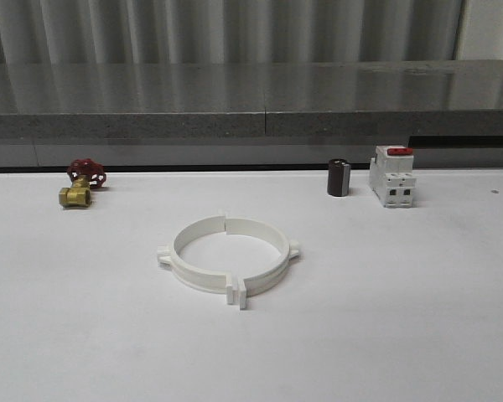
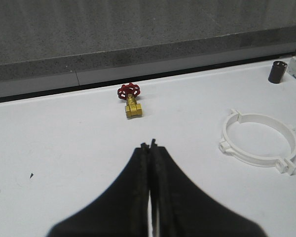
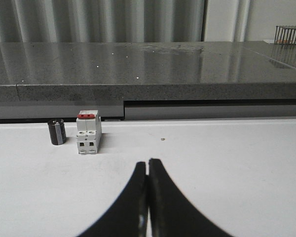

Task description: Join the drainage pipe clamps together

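The two white drainage pipe clamps (image 1: 228, 256) lie flat in the middle of the white table, their ends meeting so that they form one wide ring, with flanges side by side at the near end and a side tab on each half. The left wrist view has the same ring (image 2: 259, 141) off to one side of my left gripper (image 2: 150, 145), which is shut with nothing between its black fingers and is well apart from the ring. My right gripper (image 3: 147, 161) is also shut and empty, above bare table.
A brass valve with a red handwheel (image 1: 82, 183) sits at the back left. At the back right stand a small dark cylinder (image 1: 339, 177) and a white breaker with a red switch (image 1: 391, 176). Behind the table runs a grey stone ledge (image 1: 251, 100).
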